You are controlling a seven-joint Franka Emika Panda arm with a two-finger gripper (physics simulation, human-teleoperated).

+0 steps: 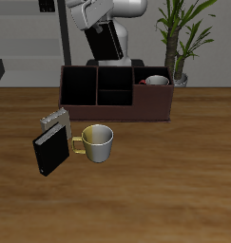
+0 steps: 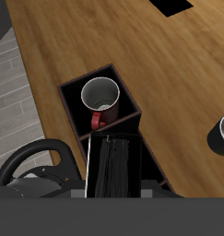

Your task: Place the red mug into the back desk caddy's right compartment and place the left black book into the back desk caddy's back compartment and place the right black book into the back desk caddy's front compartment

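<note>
The claw [image 1: 105, 43] grips a black book [image 1: 106, 42] above the back desk caddy [image 1: 115, 90]. The red mug [image 2: 100, 98] sits in its right compartment [image 2: 102, 95]. At the caddy's 7 o'clock, the other black book [image 1: 50, 150] stands on the bench [image 1: 164, 180].

Table [image 1: 164, 190] is warm brown wood grain. Caddy [image 1: 155, 104] is dark reddish-brown outside, partitions black. Red mug [image 2: 100, 99] has a white inside and red handle. Held book [image 1: 106, 42] is plain black; second black book [image 1: 50, 150] shows pale page edges. Book behind it [image 1: 55, 119] is grey, patterned. Pale mug [image 1: 97, 142] is off-white with a yellow handle. Plant [image 1: 179, 33] is green, robot body white.
</note>
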